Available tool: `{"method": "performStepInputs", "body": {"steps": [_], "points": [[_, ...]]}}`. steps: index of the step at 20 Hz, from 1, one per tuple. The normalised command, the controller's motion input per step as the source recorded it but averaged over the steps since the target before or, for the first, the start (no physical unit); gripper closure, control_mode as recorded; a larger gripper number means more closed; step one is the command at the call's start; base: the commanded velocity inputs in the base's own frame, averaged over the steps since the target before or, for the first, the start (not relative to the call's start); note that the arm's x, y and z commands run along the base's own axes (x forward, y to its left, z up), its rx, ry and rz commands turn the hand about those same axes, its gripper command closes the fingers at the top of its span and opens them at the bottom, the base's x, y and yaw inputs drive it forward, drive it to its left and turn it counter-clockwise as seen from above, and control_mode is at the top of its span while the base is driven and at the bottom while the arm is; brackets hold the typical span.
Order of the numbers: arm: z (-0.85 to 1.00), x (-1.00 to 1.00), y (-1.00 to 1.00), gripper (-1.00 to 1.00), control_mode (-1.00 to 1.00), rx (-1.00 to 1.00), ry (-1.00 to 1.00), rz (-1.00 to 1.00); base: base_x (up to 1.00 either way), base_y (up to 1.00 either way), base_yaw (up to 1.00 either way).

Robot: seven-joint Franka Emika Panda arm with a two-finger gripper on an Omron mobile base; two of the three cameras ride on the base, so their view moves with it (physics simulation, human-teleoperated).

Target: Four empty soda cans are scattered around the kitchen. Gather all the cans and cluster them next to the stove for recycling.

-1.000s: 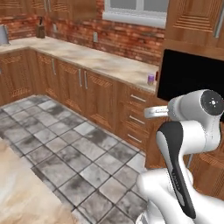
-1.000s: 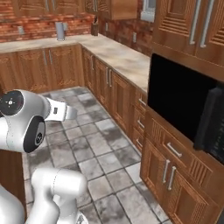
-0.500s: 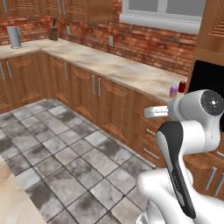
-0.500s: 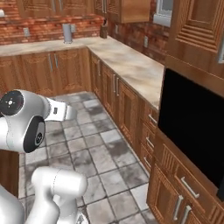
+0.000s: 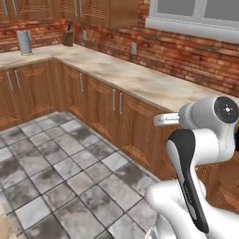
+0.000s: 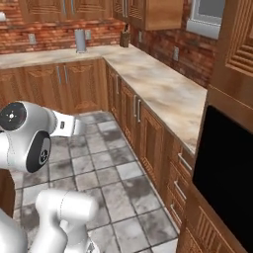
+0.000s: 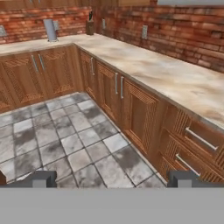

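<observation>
Item: kitchen, corner run, taken as the base swings left. Change noted: the whole scene has slid rightward across both base views in the last second, which is the camera's travel and not any movement of the fittings. The grey canister [image 5: 23, 42] and the knife block [image 5: 68, 37] at the back corner now sit nearer and larger. The black-fronted appliance [image 6: 222, 163] has gone from the left base view and is cut by the right edge of the right base view. Gripper [image 7: 111, 179]: fingers set wide apart, nothing between them, aimed over the tiled floor [image 5: 56, 172] toward the lower cabinets. It is carried on the arm [image 5: 200, 135], whose pose has not altered. Counter [image 5: 140, 79]: beige stone, L-shaped, running under the window [image 5: 196, 11] and round the corner, with a wall outlet [image 5: 134, 48] above it. Soda cans: half a second ago a small reddish thing, possibly a can though too small to be sure, stood at the counter's end beside the black appliance. That spot has since passed behind the arm in the left base view, and where any can lies now cannot be told. Stove: position likewise cannot be told. Reading for the task: this looks like travel or search with an empty hand, and the gathering appears to have all four cans outstanding. If that reddish thing was a can, the turn is carrying the robot away from it.
</observation>
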Motion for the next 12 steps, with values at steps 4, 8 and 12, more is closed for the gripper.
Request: {"method": "performStepInputs", "body": {"steps": [4, 8, 12], "points": [[0.00, 0.00, 0.00, -1.00, 1.00, 0.00, 0.00, 0.00, 0.93, 0.07, 0.05], [0.00, 0.00, 0.00, -1.00, 1.00, 0.00, 0.00, 0.00, 0.98, 0.19, 0.03], [0.00, 0.00, 0.00, -1.00, 1.00, 0.00, 0.00, 0.00, 0.88, 0.16, 0.01]]}}
